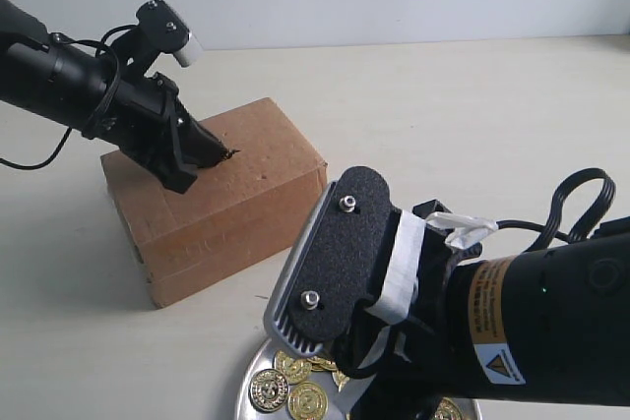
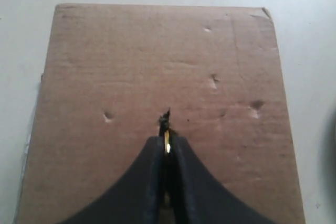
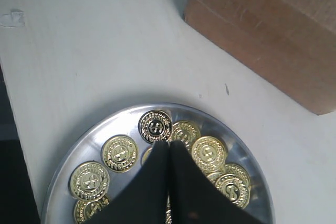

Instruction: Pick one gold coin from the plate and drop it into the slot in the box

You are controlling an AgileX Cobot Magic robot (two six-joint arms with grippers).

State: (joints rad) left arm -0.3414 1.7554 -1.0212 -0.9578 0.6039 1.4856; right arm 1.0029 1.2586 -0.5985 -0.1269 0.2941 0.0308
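Observation:
The brown cardboard box (image 1: 221, 199) stands at centre left. My left gripper (image 1: 219, 152) is down on the box top (image 2: 157, 66), shut on a gold coin (image 2: 167, 141) held edge-on, its edge right at the dark slot (image 2: 164, 121). The silver plate (image 3: 89, 140) with several gold coins (image 3: 120, 152) lies at the table's near edge, and shows under the right arm as the plate (image 1: 246, 373). My right gripper (image 3: 169, 144) hangs over the plate, shut, with nothing seen between its fingers.
The bulky right arm (image 1: 472, 312) covers most of the plate in the exterior view. The box corner (image 3: 273, 35) is a short way from the plate. Pale tabletop (image 1: 472, 115) stretches behind and to the right.

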